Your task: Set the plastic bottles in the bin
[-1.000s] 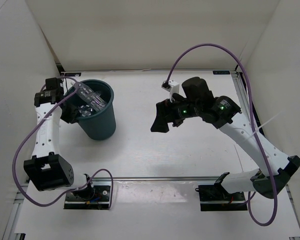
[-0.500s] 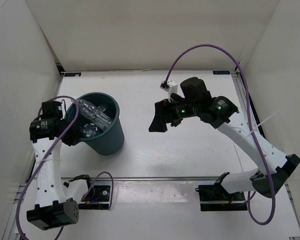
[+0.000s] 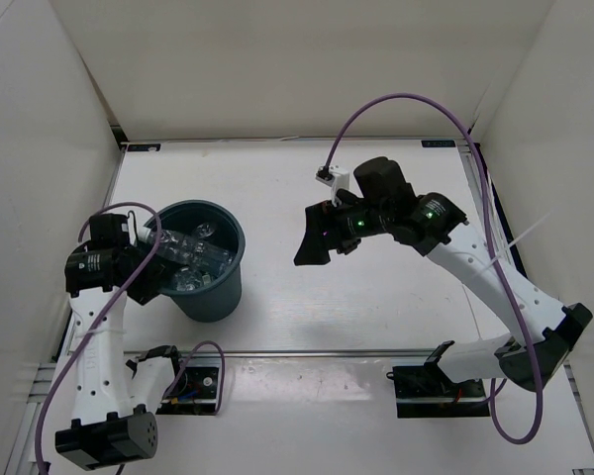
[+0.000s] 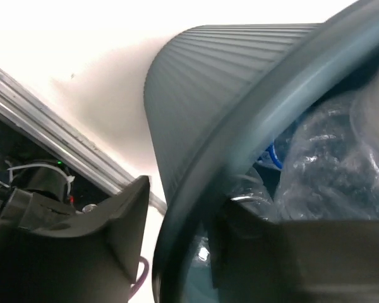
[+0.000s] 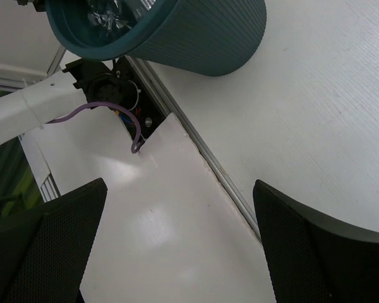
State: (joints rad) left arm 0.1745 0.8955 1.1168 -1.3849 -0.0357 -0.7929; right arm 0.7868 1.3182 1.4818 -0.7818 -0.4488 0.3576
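The dark teal bin (image 3: 213, 287) stands at the left of the table, slightly tilted. Clear crumpled plastic bottles (image 3: 190, 255) lie inside it, one longer bottle leaning across the opening; no green bottle shows. My left gripper (image 3: 148, 269) is opening on the bin's left rim, one finger outside and one inside. In the left wrist view the rim (image 4: 252, 120) runs between the fingers, with clear bottles (image 4: 331, 151) behind. My right gripper (image 3: 312, 242) is open and empty above mid-table, right of the bin. The right wrist view shows the bin (image 5: 202, 31) with bottles (image 5: 114, 16) inside.
An aluminium rail (image 3: 327, 353) runs along the near table edge. The left arm's base plate with a purple cable (image 3: 183, 381) sits just below the bin. The right arm's base (image 3: 436, 386) is at the near right. White walls enclose the table.
The left gripper has pulled the bin, with the bottles inside, from the far left toward the near edge. The right arm has barely moved.
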